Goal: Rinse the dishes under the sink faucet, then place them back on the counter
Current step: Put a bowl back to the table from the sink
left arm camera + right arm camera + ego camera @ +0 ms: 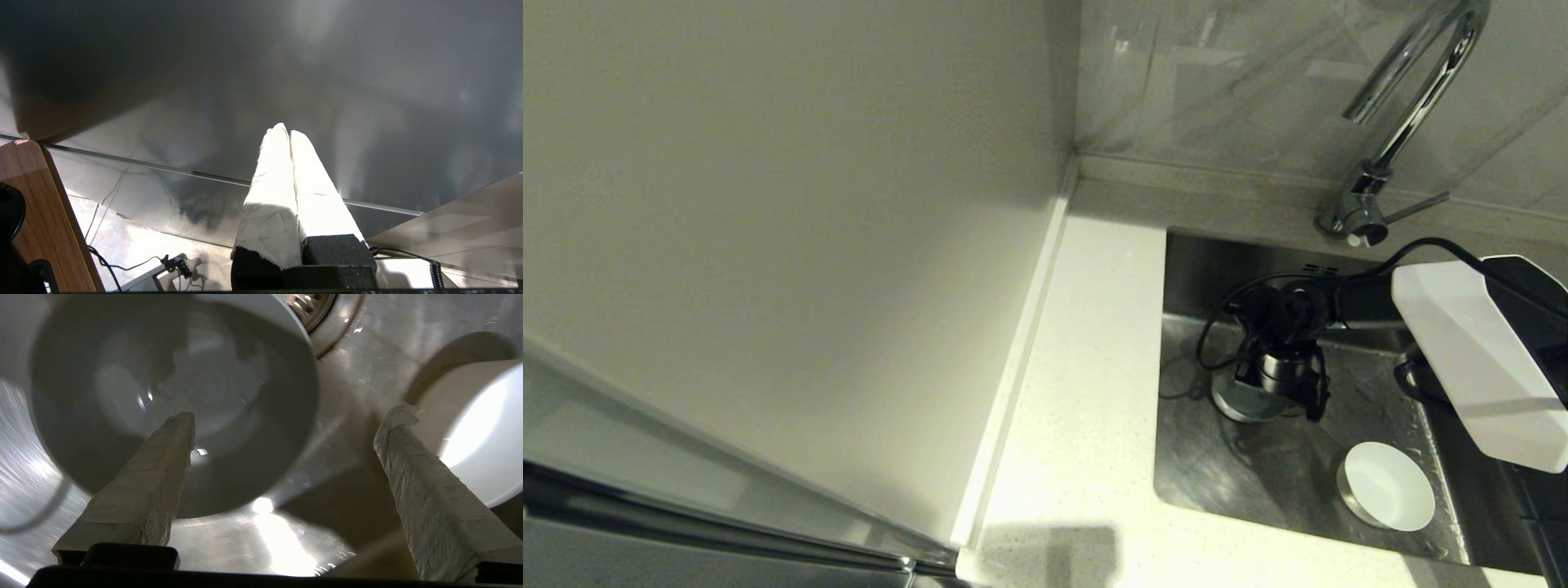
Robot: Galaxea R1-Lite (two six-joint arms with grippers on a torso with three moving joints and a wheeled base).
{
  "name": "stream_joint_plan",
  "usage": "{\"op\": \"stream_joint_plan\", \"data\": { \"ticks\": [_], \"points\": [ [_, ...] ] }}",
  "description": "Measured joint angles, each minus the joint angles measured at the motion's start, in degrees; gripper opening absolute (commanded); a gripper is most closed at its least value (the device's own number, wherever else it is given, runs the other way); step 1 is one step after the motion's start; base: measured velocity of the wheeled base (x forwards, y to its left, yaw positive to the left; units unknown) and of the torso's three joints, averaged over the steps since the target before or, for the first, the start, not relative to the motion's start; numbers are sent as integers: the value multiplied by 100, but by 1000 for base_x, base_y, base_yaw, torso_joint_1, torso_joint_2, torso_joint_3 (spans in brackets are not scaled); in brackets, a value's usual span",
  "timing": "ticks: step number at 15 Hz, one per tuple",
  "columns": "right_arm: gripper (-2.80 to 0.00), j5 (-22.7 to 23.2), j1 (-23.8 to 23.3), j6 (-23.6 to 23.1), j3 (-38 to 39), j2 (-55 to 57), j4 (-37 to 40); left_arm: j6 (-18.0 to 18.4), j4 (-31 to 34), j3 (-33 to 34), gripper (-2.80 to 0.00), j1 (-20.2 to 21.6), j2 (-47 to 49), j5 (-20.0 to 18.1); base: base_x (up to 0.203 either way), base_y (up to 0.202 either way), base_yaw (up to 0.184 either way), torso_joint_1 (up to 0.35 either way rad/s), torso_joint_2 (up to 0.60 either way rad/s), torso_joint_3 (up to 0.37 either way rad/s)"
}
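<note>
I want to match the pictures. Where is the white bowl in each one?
Head view: white bowl on the sink floor, near front right corner.
Left wrist view: not in it.
Right wrist view: at the right edge, behind one finger.
Shared landmark: the sink's steel floor.

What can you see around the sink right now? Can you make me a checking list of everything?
Surface: the white speckled counter beside the sink is bare in the head view.
Job's things: a pale bowl sits on the sink floor under the right pincer, next to the drain strainer; a white bowl sits nearer the sink's front. The faucet shows no water running.
Clutter: nothing seen.
Grippers: right pincer is wide open, one finger over the pale bowl, holding nothing. Left pincer is shut, parked away from the sink.
Cables: a black cable loops off the right wrist.
Surroundings: a plain wall on the left, tiles behind the faucet.
</note>
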Motion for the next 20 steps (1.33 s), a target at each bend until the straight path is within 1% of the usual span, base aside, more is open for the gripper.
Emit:
{"op": "stream_joint_plan", "data": {
  "ticks": [4,10,11,12,13,19,20],
  "points": [
    [0,-16,-90,159,-192,174,-7,-1,0,0,-280,0,0,0,0,0,0,0,0,0],
    [0,-12,-359,170,-309,314,-28,0,0,0,-280,0,0,0,0,0,0,0,0,0],
    [-52,1,-393,172,-309,328,-26,-2,1,0,-280,0,0,0,0,0,0,0,0,0],
    [-280,9,-408,166,-316,341,-29,0,0,0,-280,2,0,0,0,0,0,0,0,0],
    [-280,47,-416,167,-319,349,-29,-2,0,0,-280,2,0,0,0,0,0,0,0,0],
    [-280,784,-409,162,-296,295,-19,0,0,0,-280,0,0,0,0,0,0,0,0,0],
    [-280,840,-407,162,-275,261,-4,-2,0,0,-280,0,0,-2,0,0,0,0,0,0]
  ]
}}
